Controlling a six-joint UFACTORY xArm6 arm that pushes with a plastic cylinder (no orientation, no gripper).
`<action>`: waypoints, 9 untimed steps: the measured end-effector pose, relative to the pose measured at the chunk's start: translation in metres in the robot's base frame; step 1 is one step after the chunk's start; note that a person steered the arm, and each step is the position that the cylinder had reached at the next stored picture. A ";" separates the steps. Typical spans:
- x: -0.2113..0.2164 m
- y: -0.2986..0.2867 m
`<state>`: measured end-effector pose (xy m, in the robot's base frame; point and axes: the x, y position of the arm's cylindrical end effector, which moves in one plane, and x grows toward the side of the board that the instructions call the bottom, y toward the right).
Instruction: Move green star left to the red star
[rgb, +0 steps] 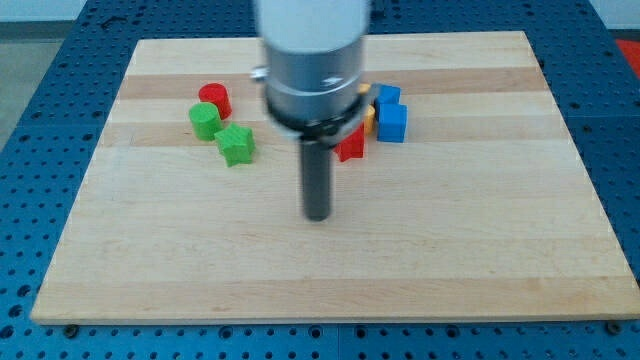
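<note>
My tip (317, 215) rests on the wooden board (480, 270) near its middle, well apart from every block, and since the arm ends in a bare rod there are no fingers to open or close; it touches nothing. The green star (237, 144) lies toward the board's top-left corner, just beside a green round block (205, 120) with a red round block (215, 99) touching that one from the top edge's side. The red star (350, 145) sits near the top edge's middle, partly hidden behind the rod's housing, next to two blue blocks (390, 115) and a sliver of orange block (368, 118) (its shape cannot be made out). To do this step well, I judge the tip should travel round to the green star's far side, the side facing the board's left edge, then push through its centre straight toward the red star, slowly, because a star's points tend to make it spin off line. The blocks look like smooth matte plastic; the board is pale, banded, varnished wood that should let them slide easily.
</note>
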<state>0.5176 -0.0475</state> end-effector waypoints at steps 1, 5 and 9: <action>0.002 -0.079; -0.125 -0.075; -0.074 -0.100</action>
<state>0.4435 -0.1478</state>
